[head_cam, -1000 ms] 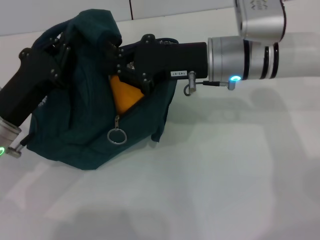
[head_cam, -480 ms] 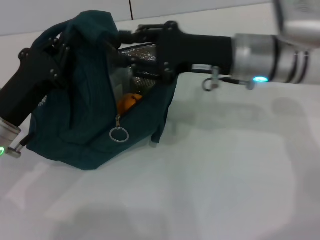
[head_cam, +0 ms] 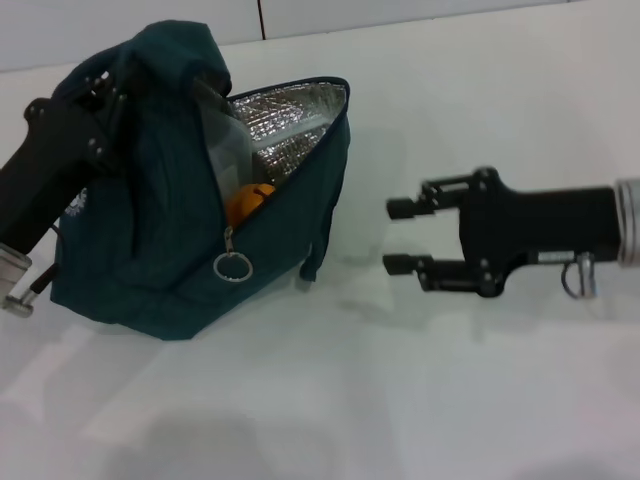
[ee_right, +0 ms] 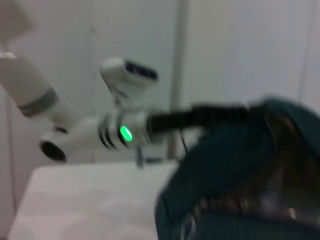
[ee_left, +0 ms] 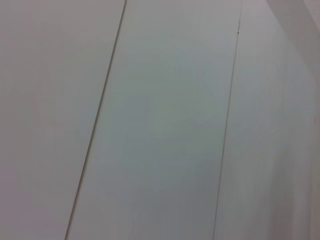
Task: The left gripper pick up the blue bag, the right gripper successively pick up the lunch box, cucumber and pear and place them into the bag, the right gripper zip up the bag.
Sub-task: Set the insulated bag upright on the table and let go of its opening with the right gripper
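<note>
The black two-fingered right gripper (head_cam: 398,237) with the small white label was deep in the mouth of the big dark teal cloth bag (head_cam: 180,270) a second ago, but now it has pulled all the way out. It sits well apart from the bag over the white table (head_cam: 400,400), with its fingers spread wide and nothing between them. The squat orange-yellow pear (head_cam: 246,200) that it held at the opening is now down inside the bag, and with the arm gone you can see the shiny silver foil lining (head_cam: 290,125).
</note>
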